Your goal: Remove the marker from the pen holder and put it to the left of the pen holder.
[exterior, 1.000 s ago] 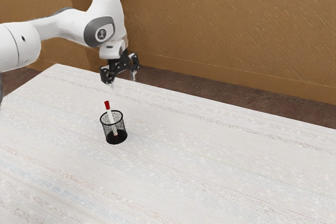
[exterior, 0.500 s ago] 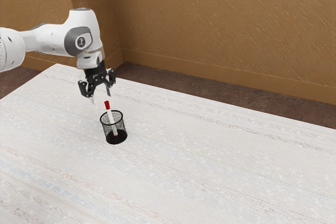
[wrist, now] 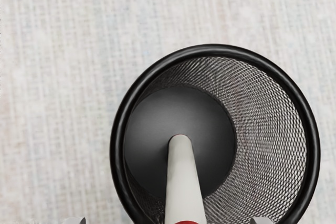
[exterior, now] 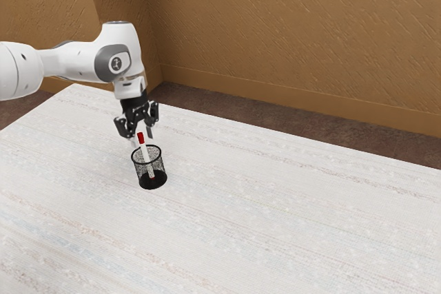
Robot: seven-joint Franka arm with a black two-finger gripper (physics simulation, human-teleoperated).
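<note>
Marker (wrist: 184,187): in the black wire-mesh pen holder (wrist: 313,140), leaning, foot on the holder's dark floor (wrist: 181,106), red cap (exterior: 140,138) up and clear of the rim. Holder upright on the pale, cloth-like tabletop (exterior: 289,211).

Gripper (exterior: 142,135): directly above the holder, jaws released, fingers apart on two sides of the cap; no grip seen. Extraction not yet begun. Step in hand, as judged: lining up for the grasp.

Handling, estimated: marker light, barrel stiff, probably smooth plastic and inclined to slip or roll between the pads if pinched off-centre. Not fragile; moderate pressure should serve. Holder presumably light too, its mesh wall thin, so easily dragged or tipped by a snagged finger.

Hold point: cap and the upper white barrel just under it, above the rim. Cap alone is the riskier choice, since it might pull off; a bite spanning cap and barrel seems sounder. Next: a little lower, close evenly, then lift along the marker's lean until the foot clears the rim. Set down lying flat at the holder's left, lowered gently before release, as a round barrel may roll.
</note>
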